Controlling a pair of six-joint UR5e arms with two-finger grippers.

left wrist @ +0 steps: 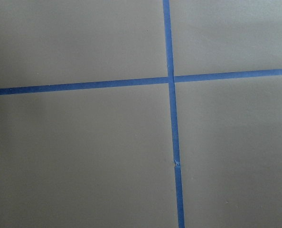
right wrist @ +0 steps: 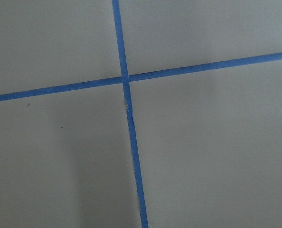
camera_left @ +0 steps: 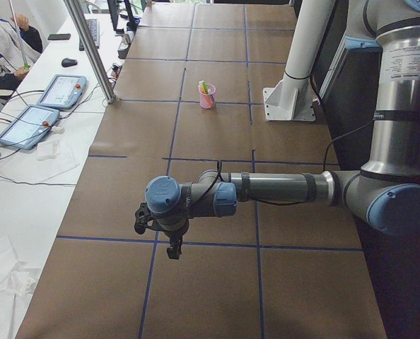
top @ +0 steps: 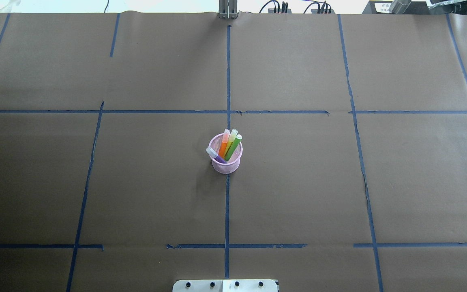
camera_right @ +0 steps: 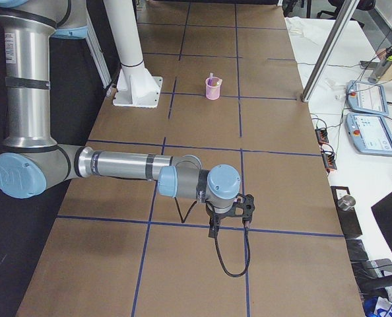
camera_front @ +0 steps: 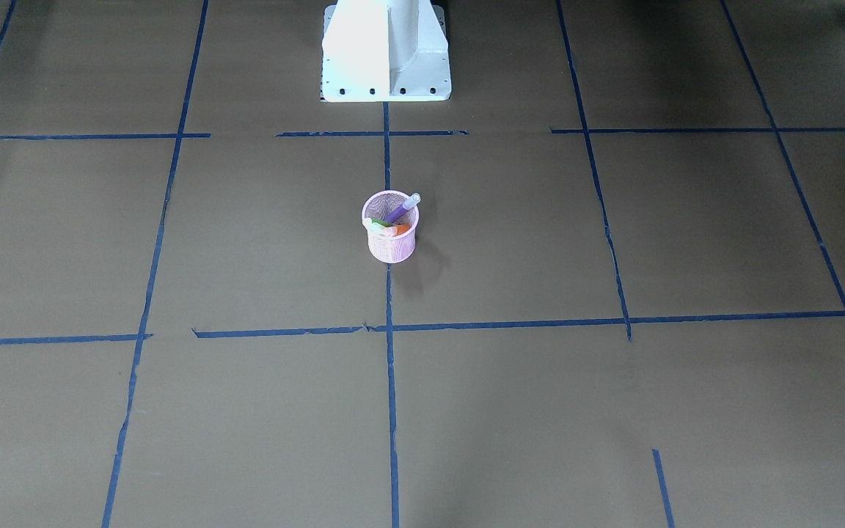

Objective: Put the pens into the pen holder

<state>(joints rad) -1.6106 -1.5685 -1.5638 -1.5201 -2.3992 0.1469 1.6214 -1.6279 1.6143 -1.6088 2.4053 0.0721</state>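
since each gripper appeared only in a side view, it could not be told whether either was released or clenched.

1. the left gripper (camera_left: 173,248) hung at the end of the near arm in the exterior left view. it pointed down, well above the table (camera_left: 217,296). its wrist camera showed only brown paper and a crossing of blue tape (left wrist: 172,78).

2. the pen holder (top: 226,164) stood upright, well apart from the left gripper and farther along the table toward the right arm's side. it sat on the centre tape line in front of the robot base (camera_front: 386,55). four pens stood inside it, caps up and above the rim:
- the purple pen (top: 216,157) leaned toward the left gripper's side, its pale cap over the rim.
- the orange pen (top: 223,147) leaned away from the robot.
- the yellowish pen (top: 231,140) lay just beside the orange pen at the same tilt.
- the green pen (top: 233,148) lay nearest the right gripper's side, beside the yellowish pen.

3. the right gripper (camera_right: 212,228) hung at the end of the near arm in the exterior right view, pointing down well above the table. its wrist camera showed another tape crossing on brown paper. a black cable (camera_right: 232,261) looped just beneath this gripper. the pen holder was well apart from it, between the two grippers along the table's length.
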